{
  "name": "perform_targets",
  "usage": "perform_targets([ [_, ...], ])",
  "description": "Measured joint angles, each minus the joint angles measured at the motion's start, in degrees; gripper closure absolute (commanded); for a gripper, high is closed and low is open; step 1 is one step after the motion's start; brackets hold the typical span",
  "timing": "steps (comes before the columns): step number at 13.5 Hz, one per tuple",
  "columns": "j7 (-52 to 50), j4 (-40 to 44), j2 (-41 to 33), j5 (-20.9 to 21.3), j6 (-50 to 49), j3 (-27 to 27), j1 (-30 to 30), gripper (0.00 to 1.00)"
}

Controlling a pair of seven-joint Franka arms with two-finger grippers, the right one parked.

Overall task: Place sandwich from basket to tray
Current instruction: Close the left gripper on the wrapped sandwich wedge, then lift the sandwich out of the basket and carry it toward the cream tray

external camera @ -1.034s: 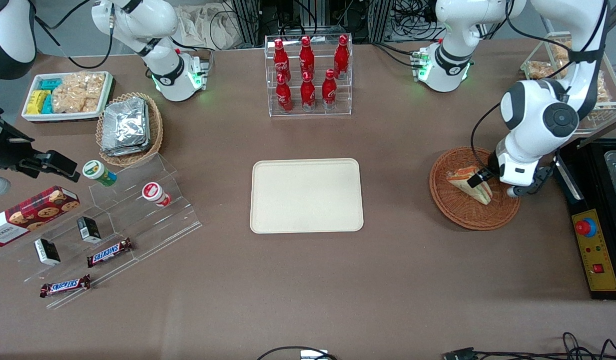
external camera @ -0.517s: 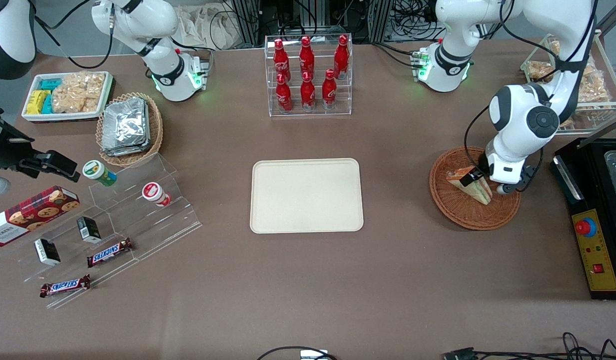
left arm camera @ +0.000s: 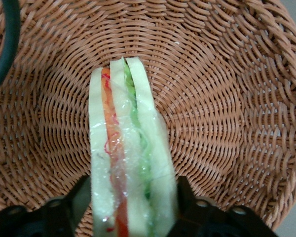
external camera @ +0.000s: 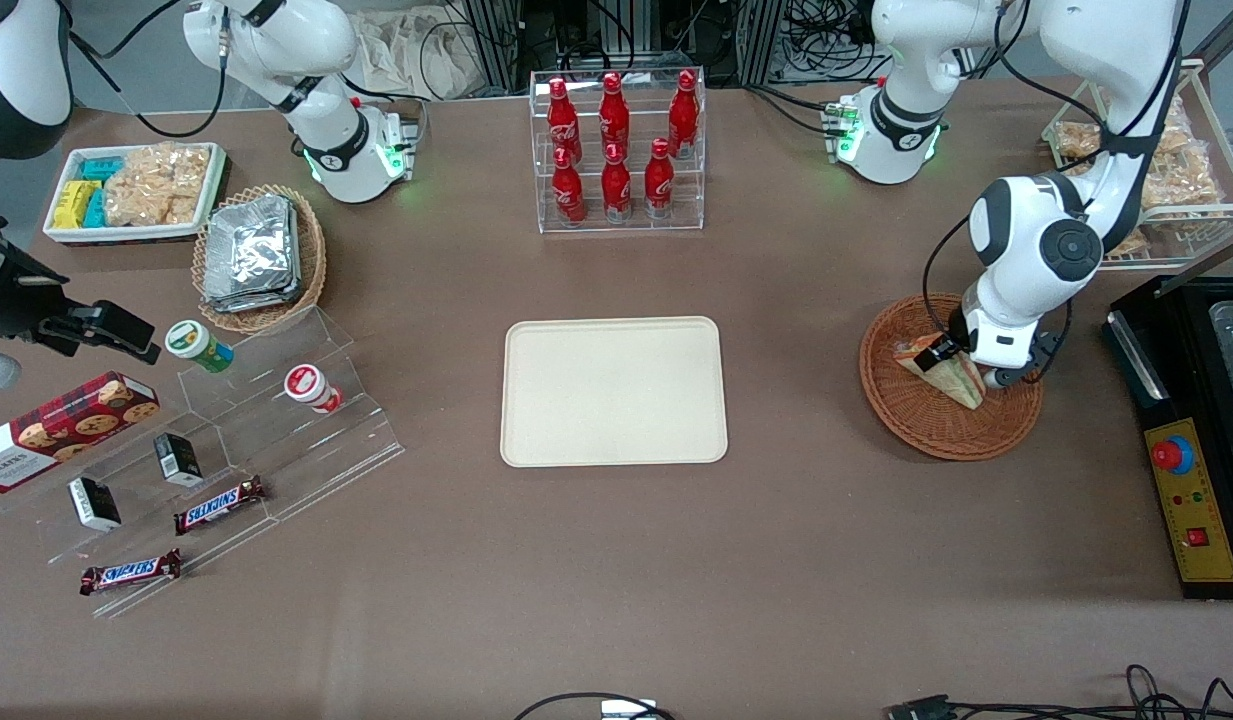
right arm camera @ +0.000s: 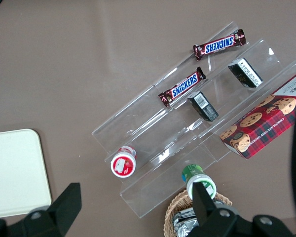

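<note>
Gripper: I see my gripper clamped on the clear-wrapped triangular sandwich.
Sandwich: standing on edge in the round brown wicker basket.
Tray: the flat cream tray sits well apart on the desk.

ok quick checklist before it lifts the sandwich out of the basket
1. Pincer astride the sandwich, a finger on each bread face: ok.
2. Fingers clamped firmly enough to lift: cannot tell.
3. Sandwich lying in the wicker basket, not yet raised: ok.
4. Cream tray bare to receive it: ok.
5. Tabletop between basket and tray free of objects: ok.
6. Wrap free of the basket weave: cannot tell.
</note>
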Motion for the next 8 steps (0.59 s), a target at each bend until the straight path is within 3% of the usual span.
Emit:
perform_targets([
  [8, 0.1, 2.5, -2.0, 1.2, -1.4, 0.0, 0.0, 1.00],
])
